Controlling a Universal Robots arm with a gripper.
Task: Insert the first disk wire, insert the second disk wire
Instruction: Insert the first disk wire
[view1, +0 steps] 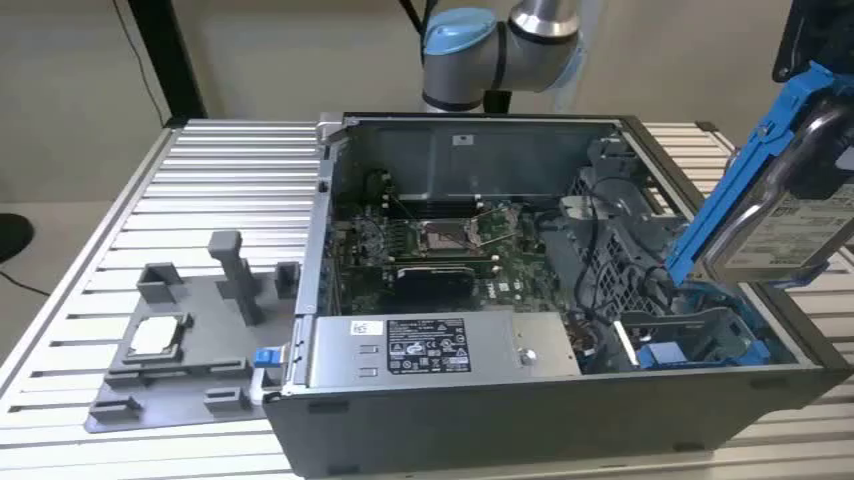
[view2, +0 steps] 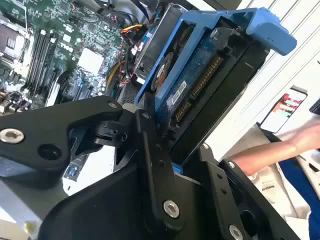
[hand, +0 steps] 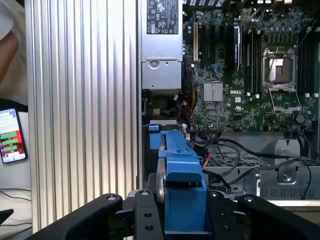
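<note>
Farthest from the pincer (hand: 182, 212), on the counter (view1: 227, 170), we see a grey fixture tray (view1: 187, 330) that has no part in the work at present. Nearer stands the open computer case (view1: 467, 130), its motherboard (view1: 441, 240) and power supply (view1: 427, 345) lying off to one side of the pincer. Just below the pincer is the drive bay (view1: 694, 335), and beside it trail the black wires (hand: 240, 148), loose and apart from the disk (view2: 225, 70).

The pincer is closed firmly on the blue carrier (hand: 182, 175), one finger on each flank, and holds the disk tilted up above the bay. The disk's connector edge (view2: 205, 77) looks bare in the second wrist view, so we judge that neither wire is in yet. The work stands at the first insertion, with the disk merely held up. Any plugging, as we reckon it, calls for that edge held steady and reachable, and for a wire's plug lined up squarely with it in a crowded corner.
</note>
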